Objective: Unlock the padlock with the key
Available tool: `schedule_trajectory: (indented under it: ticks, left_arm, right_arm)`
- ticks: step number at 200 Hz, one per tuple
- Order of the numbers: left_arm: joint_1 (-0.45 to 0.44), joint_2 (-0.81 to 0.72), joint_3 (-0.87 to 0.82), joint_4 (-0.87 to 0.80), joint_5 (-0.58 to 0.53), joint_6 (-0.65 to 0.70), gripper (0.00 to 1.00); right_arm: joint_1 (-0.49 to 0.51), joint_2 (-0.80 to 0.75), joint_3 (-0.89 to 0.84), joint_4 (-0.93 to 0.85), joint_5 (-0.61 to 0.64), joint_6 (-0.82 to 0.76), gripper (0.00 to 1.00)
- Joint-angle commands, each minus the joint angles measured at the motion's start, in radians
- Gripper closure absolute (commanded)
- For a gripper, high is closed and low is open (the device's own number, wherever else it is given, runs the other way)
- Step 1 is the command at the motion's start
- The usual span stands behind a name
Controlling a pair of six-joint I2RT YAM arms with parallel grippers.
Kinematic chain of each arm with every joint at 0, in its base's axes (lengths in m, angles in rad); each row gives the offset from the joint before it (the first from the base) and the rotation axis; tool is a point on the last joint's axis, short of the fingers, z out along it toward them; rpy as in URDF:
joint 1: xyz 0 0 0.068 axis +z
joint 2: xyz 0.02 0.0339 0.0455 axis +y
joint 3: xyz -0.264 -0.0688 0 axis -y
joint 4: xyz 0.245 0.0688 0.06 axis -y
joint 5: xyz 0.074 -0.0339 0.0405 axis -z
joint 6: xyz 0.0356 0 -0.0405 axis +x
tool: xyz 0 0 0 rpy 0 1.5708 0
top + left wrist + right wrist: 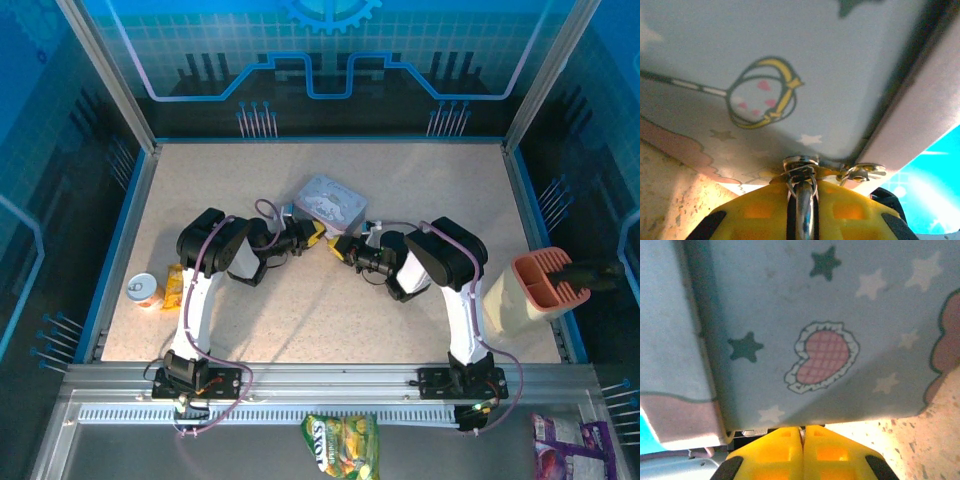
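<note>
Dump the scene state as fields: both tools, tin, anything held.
left tool: shut on a silver loop, likely the padlock's shackle, at a corner of the tin
right tool: fingers pressed together, nothing seen between them, close against the tin's side
tin: pale blue, printed, mid-table, both tools at its near side
can: near left table edge

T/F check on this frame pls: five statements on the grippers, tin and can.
1. Left gripper and right gripper are both at the tin's near side. True.
2. Right gripper is wide open. False: the wrist view shows its fingers pressed together.
3. Left gripper pinches a silver metal piece. True.
4. The can stands right of the tin. False: it stands far left of it, beside a yellow packet.
5. The tin's lid is off. False: the lid is on.
</note>
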Motion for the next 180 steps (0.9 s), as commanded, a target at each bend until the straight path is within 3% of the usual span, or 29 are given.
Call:
schedule_trajectory:
  ticks: [1,180]
  left_arm:
    - [-0.013,0.095,-0.039,-0.142,0.060,0.027,1.00]
    - [-0.013,0.103,-0.038,-0.172,0.055,0.049,1.00]
  right_arm:
    - [-0.025,-0.028,0.002,0.014,-0.010,-0.001,1.00]
    - [0.008,-0.025,0.019,0.016,-0.008,-0.009,1.00]
